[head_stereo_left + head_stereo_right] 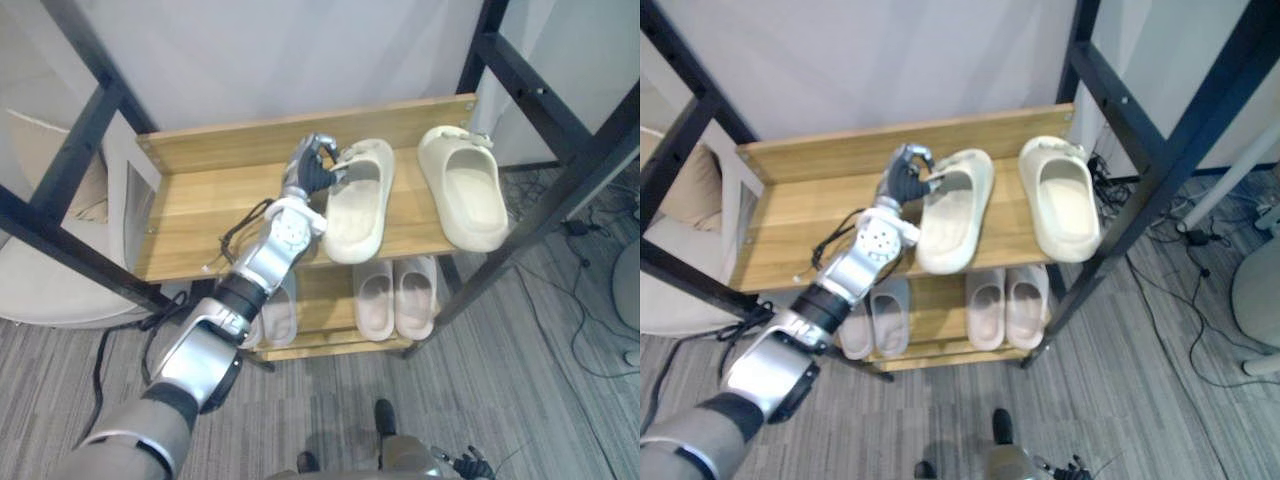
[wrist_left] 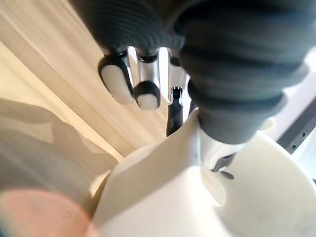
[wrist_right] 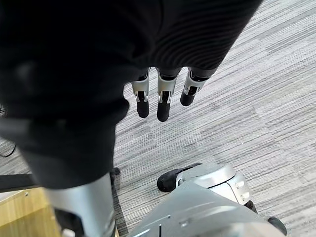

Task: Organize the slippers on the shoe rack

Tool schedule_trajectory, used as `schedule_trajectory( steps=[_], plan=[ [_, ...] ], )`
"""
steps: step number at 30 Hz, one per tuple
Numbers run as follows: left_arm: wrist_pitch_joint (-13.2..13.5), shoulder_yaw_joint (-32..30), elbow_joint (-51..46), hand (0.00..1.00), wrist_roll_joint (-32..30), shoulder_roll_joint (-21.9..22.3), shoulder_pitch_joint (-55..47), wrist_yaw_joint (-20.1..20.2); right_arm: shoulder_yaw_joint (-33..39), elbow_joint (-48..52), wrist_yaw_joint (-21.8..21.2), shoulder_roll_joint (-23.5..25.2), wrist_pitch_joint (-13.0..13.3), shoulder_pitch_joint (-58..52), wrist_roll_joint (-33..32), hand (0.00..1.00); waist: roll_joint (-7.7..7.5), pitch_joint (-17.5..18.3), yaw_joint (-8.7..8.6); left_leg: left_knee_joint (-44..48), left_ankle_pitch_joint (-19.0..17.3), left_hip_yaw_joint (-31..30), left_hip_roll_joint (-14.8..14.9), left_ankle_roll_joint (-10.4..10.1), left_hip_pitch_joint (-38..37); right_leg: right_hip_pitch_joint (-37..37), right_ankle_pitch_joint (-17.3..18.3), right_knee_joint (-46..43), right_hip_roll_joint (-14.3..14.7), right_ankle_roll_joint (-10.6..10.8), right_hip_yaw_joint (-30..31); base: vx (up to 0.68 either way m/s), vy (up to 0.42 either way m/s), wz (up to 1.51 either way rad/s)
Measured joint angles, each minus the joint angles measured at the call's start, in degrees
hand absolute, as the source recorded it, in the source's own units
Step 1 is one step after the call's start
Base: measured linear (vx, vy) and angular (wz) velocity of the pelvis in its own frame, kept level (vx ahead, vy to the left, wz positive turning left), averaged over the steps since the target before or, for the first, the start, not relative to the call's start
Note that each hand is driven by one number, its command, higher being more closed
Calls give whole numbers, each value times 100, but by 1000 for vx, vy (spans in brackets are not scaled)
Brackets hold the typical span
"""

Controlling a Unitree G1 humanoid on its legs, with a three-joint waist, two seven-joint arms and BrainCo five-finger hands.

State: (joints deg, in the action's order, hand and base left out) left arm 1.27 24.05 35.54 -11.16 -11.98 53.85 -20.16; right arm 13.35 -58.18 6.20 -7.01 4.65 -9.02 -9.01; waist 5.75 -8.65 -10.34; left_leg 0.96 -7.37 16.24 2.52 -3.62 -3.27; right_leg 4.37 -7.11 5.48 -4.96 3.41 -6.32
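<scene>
The nearer cream slipper [image 1: 355,205] lies on the wooden top shelf [image 1: 200,200] of the shoe rack [image 1: 180,260], close to the middle of the left eye view. It sits slightly askew, its far end tipped toward 1 o'clock. The left hand [image 1: 312,165] is at that slipper's 10 o'clock corner. Its fingers [image 2: 116,79] are curled in over the wood, and the thumb side presses onto the rim of the slipper's far end, so the hand has the edge in a pinch.

At 3 o'clock from it, apart and not touching, the second cream slipper [image 1: 465,195] lies flat on the same shelf, its far end tipped toward 11 o'clock.

On the lower shelf at 6 o'clock a pinkish pair of slippers [image 1: 395,298] sits side by side. At 7 o'clock a grey pair [image 1: 875,315] is partly hidden behind the left forearm.

Black frame posts [image 1: 560,170] run past the rack at 9 and 3 o'clock.

The right hand [image 3: 160,98] hangs low over the grey striped floor [image 3: 247,98], well away from the rack, with its fingers straight and loose and nothing in them.
</scene>
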Motion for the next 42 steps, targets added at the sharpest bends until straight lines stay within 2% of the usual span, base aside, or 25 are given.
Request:
schedule_trajectory(
  steps=[15,16,42],
  plan=[
    [-15,13,153,100,14,204,202,-105,221,112,-4,25,-10,-27,-14,0,91,-54,-43,-31,0,72,0,-1,31,77,-18,8,1,5,54,-5,-5,-2],
    [-15,13,153,0,16,206,203,-105,222,112,-4,25,-10,-27,-14,0,93,-55,-42,-32,0,72,0,-1,31,77,-18,8,0,5,54,0,0,0],
    [-58,7,152,0,905,631,80,-94,192,113,-2,9,-71,-22,-15,0,116,-62,-147,9,7,-113,-10,3,-86,-147,-17,12,-50,16,-150,-10,-5,3]
  ],
)
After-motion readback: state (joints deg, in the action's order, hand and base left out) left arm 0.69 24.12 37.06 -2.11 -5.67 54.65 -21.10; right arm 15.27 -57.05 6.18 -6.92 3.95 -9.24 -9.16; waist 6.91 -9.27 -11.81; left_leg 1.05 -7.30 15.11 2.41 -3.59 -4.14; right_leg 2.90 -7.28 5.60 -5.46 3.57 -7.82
